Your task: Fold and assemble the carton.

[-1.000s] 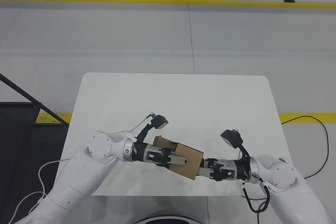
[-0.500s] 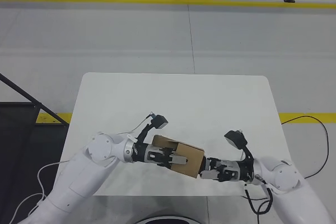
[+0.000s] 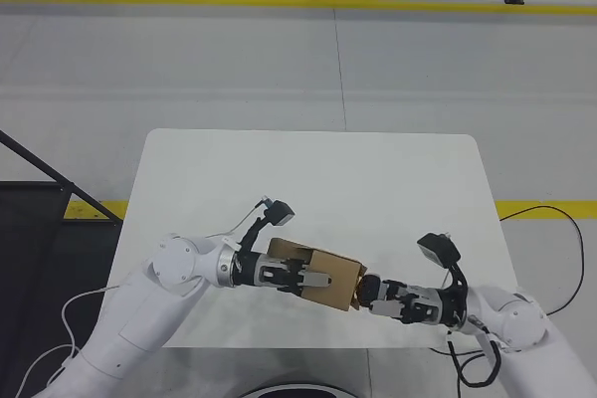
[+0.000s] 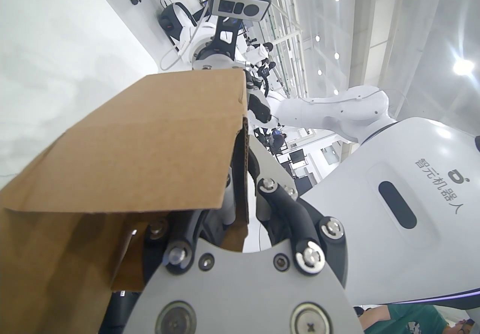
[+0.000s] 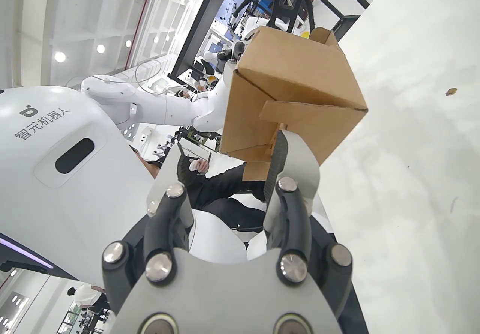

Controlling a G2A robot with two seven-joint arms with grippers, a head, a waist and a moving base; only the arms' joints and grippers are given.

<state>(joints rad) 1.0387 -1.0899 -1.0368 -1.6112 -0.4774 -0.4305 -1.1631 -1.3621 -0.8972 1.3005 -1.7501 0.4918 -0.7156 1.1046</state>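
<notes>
Right end effector (image 3: 364, 292) drew back rightward, fingers apart; left end effector (image 3: 316, 282) stays clamped on carton (image 3: 336, 267).

**White surface, one stray fleck**

The surface (image 3: 378, 179) was a white rectangle with rounded corners, standing on a grey floor (image 3: 229, 70). A small brown fleck (image 5: 451, 91) lay directly on it. The brown carton (image 3: 323, 277) was over the near half. It did not touch the surface.
</notes>
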